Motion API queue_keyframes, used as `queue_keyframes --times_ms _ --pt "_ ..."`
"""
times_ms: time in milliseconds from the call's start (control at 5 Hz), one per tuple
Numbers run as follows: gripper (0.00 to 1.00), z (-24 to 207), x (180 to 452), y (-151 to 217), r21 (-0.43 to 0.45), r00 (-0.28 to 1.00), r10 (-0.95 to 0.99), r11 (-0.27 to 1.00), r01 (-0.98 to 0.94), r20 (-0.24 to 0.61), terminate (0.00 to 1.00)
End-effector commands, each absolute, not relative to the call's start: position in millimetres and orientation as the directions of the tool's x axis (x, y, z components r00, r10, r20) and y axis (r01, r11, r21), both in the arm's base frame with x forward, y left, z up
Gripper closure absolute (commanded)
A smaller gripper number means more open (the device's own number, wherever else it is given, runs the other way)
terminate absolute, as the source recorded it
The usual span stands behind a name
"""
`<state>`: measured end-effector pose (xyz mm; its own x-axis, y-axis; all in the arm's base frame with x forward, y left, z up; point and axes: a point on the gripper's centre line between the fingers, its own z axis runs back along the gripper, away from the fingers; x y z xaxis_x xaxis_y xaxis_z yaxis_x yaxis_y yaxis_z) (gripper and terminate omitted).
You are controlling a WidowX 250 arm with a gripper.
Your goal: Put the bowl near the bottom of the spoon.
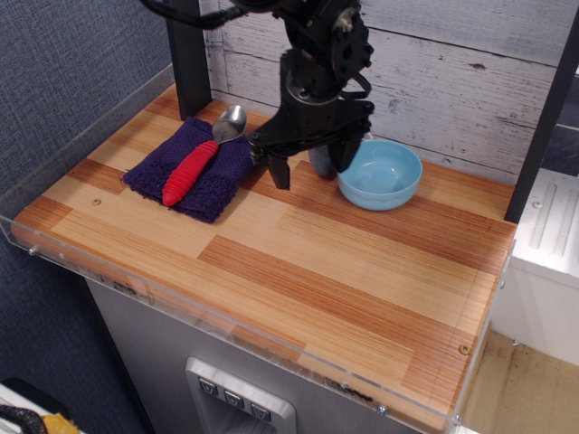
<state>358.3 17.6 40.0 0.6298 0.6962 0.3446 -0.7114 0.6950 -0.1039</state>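
Note:
The light-blue bowl (382, 174) sits upright on the wooden table near the back wall, right of centre. The spoon (201, 155), with a red ribbed handle and a silver head pointing toward the back, lies on a purple cloth (196, 167) at the back left. My black gripper (310, 161) hangs open and empty just left of the bowl, its right finger close to the bowl's left rim. A grey soft object (319, 161) behind the gripper is mostly hidden.
The wooden table (298, 262) has a clear plastic rim along its left and front edges. A black post (188, 54) stands at the back left and a white plank wall runs behind. A black bar rises at the far right.

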Motion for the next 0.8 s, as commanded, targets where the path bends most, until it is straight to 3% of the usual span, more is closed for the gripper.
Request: queue_keyframes --times_ms 0,400,600 --pt "0.00 42 358 3 -0.134 0.673 0.653 0.745 -0.654 0.348 0.00" --pt "0.00 25 351 -2 -0.114 0.721 0.606 0.786 -0.607 0.337 0.00" --pt "1.00 19 349 -2 -0.118 0.731 0.581 0.805 -0.581 0.359 0.00"
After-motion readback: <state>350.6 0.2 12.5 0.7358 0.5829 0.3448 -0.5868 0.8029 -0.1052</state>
